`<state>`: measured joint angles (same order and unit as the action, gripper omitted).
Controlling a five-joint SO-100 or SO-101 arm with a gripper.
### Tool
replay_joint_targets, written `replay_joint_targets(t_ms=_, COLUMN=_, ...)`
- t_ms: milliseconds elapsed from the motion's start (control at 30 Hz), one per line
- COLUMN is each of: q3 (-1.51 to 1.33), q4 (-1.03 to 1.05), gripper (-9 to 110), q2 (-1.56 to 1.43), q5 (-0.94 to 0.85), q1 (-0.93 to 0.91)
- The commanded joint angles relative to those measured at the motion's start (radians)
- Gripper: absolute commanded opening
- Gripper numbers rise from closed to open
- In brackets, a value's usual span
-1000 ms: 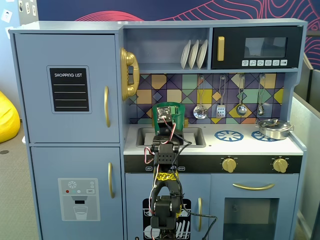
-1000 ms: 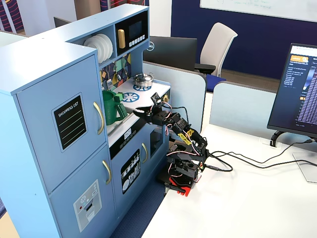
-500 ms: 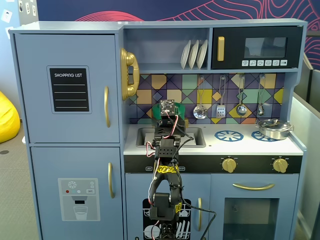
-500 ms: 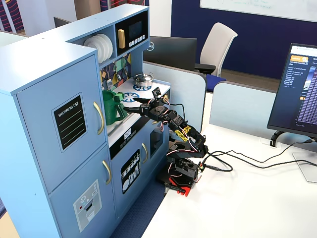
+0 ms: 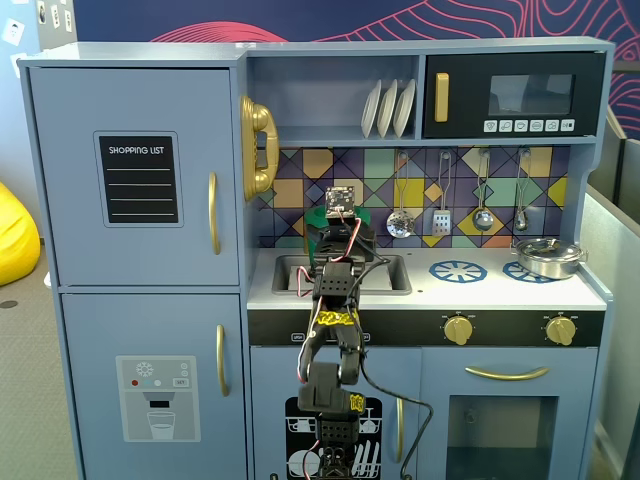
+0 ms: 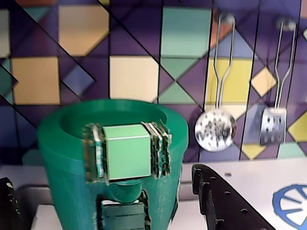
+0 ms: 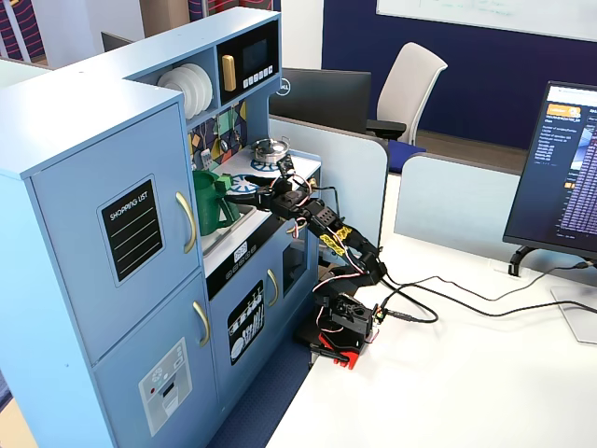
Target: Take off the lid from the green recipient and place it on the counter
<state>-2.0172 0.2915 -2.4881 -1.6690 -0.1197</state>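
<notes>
The green recipient [image 6: 72,158] fills the lower left of the wrist view, upright, with its lighter green strap handle [image 6: 127,151] facing the camera. Inside its rim I see a sunken green surface. No flat disc with a central handle shows in any view, and the lid is still on the recipient. My gripper [image 6: 101,177] is open, with one black finger [image 6: 216,201] to the right of the pot and the other [image 6: 5,201] to its left, apart from it. In a fixed view the pot [image 7: 207,207] stands at the counter's [image 5: 480,288] sink end, and the gripper [image 7: 235,191] is at its side.
A grey sink [image 5: 385,275] lies under the arm. A silver pan [image 5: 548,257] sits on the right burner ring. Metal utensils [image 6: 216,134] hang on the tiled back wall. White plates [image 5: 388,108] stand on the shelf above.
</notes>
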Motion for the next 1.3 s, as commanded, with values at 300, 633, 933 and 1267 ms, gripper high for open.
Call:
replay_joint_targets(t_ms=300, q3=0.156, q4=-0.031, gripper=41, q2=0.133, q5=0.017, q1=0.011)
replay_joint_targets(t_ms=633, q3=0.212, q4=-0.071, gripper=40, q2=0.218, q5=0.015, q1=0.025)
replay_joint_targets(t_ms=933, q3=0.241, q4=-0.115, gripper=39, q2=0.284, q5=-0.005, q1=0.038)
replay_joint_targets(t_ms=1267, q3=0.291, q4=-0.118, gripper=34, q2=0.339, q5=-0.009, q1=0.041)
